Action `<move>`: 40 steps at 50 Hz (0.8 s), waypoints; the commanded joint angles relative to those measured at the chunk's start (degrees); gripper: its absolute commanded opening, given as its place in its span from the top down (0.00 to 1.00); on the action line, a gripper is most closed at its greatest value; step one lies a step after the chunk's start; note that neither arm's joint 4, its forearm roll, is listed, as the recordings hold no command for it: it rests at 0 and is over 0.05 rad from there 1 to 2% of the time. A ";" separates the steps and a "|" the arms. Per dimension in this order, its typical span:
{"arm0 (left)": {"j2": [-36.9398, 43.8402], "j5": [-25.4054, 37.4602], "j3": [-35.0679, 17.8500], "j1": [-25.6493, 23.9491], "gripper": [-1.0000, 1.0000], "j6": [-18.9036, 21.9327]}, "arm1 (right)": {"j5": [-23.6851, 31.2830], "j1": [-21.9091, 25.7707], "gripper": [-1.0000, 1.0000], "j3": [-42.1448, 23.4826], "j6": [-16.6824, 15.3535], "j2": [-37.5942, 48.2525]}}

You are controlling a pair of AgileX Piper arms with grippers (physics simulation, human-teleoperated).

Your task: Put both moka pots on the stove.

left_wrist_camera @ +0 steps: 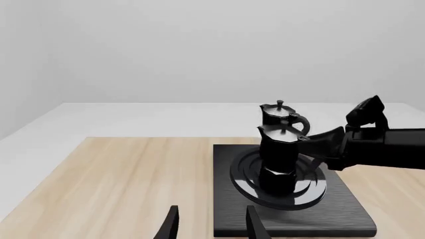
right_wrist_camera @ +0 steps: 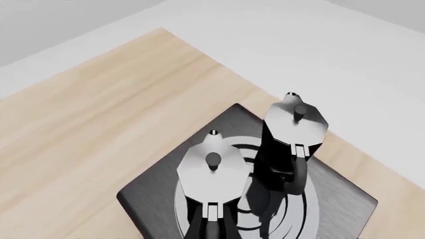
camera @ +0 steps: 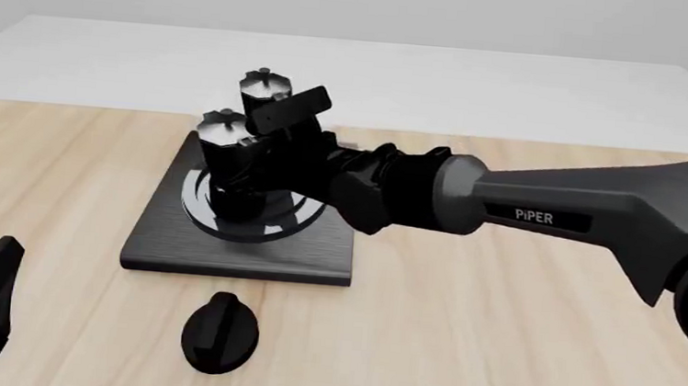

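Moka pots (camera: 224, 131) both sitting on the stove (left_wrist_camera: 332, 219), right tool (camera: 276, 155) up against the near one (left_wrist_camera: 279, 164) (can't tell if clamped), left tool (left_wrist_camera: 209, 224) spread open and idle, so probably just backing off gently next.

Two small black faceted moka pots with silvery-grey hinged lids and top knobs stand upright on the flat square black stove slab (camera: 155, 247). The near moka pot (camera: 226, 161) sits on the round burner of concentric silver-grey and black rings, roughly at its centre. The far moka pot (camera: 266, 95) stands just beyond it, at about one o'clock, near the burner's far edge. In the right wrist view both lids are closed and the curved black handles face the camera.
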 commanded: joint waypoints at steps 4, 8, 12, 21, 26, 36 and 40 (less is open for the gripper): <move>0.00 0.00 0.00 0.00 0.00 0.00 | -0.56 0.35 1.00 0.70 1.79 0.40; 0.00 0.00 0.00 0.00 0.00 0.00 | -0.46 0.14 0.00 0.64 2.28 0.59; 0.00 0.00 0.00 0.00 0.00 0.00 | -0.32 0.32 0.00 0.67 2.41 0.56; 0.00 0.00 0.00 0.00 0.00 0.00 | -0.38 0.04 0.00 0.65 3.74 0.72; 0.00 0.00 0.00 0.00 0.00 0.00 | -0.31 0.00 0.00 0.69 3.62 0.60; 0.00 0.00 0.00 0.00 0.00 0.00 | -1.68 -0.68 0.00 4.70 4.18 -2.28; 0.00 0.00 0.00 0.00 0.00 0.00 | -2.49 -0.95 0.00 7.62 4.55 -4.52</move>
